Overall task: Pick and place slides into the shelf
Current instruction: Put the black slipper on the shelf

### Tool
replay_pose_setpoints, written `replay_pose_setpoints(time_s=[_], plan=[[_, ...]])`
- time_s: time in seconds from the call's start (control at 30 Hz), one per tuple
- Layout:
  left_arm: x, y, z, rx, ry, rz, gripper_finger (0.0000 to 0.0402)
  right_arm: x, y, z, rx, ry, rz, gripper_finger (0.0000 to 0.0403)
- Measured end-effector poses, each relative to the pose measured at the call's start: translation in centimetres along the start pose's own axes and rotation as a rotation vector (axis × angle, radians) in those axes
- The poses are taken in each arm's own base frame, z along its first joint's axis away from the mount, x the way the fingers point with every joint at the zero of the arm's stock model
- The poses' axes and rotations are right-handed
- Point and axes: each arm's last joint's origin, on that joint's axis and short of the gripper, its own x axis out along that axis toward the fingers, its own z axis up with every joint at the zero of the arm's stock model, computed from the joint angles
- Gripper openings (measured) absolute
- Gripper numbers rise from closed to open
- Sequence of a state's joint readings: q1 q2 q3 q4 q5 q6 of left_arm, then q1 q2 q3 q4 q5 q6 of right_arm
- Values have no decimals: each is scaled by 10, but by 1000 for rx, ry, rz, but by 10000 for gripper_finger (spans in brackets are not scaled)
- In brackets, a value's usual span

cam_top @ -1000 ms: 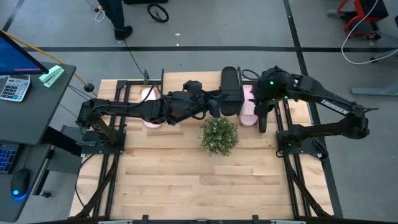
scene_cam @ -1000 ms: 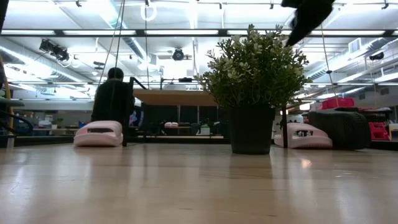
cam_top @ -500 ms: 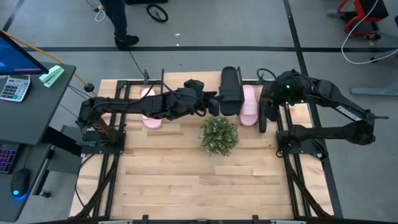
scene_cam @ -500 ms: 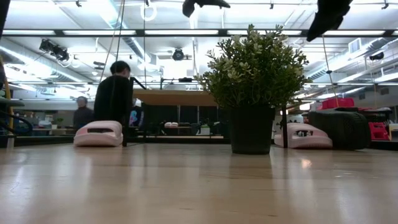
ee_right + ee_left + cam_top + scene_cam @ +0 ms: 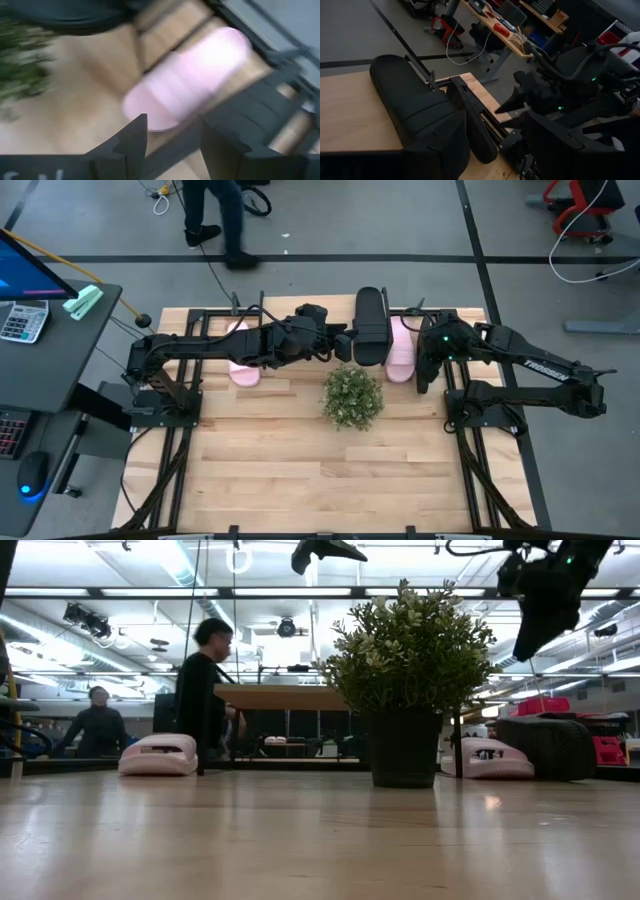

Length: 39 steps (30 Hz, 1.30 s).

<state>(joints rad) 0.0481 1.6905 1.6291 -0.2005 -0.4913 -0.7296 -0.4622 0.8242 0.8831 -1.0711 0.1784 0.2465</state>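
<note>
My left gripper (image 5: 345, 348) is part open beside a black slide (image 5: 371, 320) that rests on the shelf at the table's far edge. The slide takes up the left part of the left wrist view (image 5: 415, 115). My right gripper (image 5: 423, 375) is open and hangs over the right pale pink slide (image 5: 400, 352), which shows ahead of its fingers (image 5: 190, 85). That slide rests sole-down on the table (image 5: 487, 758), with the second black slide (image 5: 545, 747) right beside it. The other pink slide (image 5: 158, 755) lies on the table, left of the shelf. My left gripper is at the black slide's left long side (image 5: 358, 345), coming level from the table's left, across the slide. The slide rests on the shelf and lies about level, with its length running far to near. The fingers show beside the slide in the left wrist view.
A potted plant (image 5: 352, 397) stands mid-table, just in front of the slides and the shelf. The arms' black base frames run along the table's left and right sides. People (image 5: 205, 690) move on the floor beyond the far edge. The near half of the table holds nothing else.
My right gripper has swung toward the table's right and come down toward the right pink slide, staying open. My left arm has shifted toward the far edge and lowered a little, so its gripper now shows at the top of the low view; the black slide has barely moved.
</note>
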Motion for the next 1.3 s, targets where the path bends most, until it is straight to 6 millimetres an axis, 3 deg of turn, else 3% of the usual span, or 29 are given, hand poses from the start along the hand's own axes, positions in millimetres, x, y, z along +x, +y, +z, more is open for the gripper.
replay_pose_setpoints(time_s=[0.3, 0.6, 0.87, 1.03, 1.17, 1.3], plan=[[4, 6, 5, -32, -14, 17, 204, 9, -6, -6, 133, -33, -233, 175], [5, 11, 6, 18, 1, 44, 195, 9, -7, -5, 101, -36, -254, 175], [8, 22, 5, 99, 49, 109, 201, 10, -9, 0, 178, -103, -302, 175], [12, 30, 9, 175, 106, 87, 192, 15, -12, -3, 215, -5, -259, 175], [14, 35, 10, 212, 166, 43, 188, 21, -15, -9, 385, 124, -247, 175], [16, 40, 11, 277, 212, 36, 188, 24, -15, -6, 550, 116, -231, 175]])
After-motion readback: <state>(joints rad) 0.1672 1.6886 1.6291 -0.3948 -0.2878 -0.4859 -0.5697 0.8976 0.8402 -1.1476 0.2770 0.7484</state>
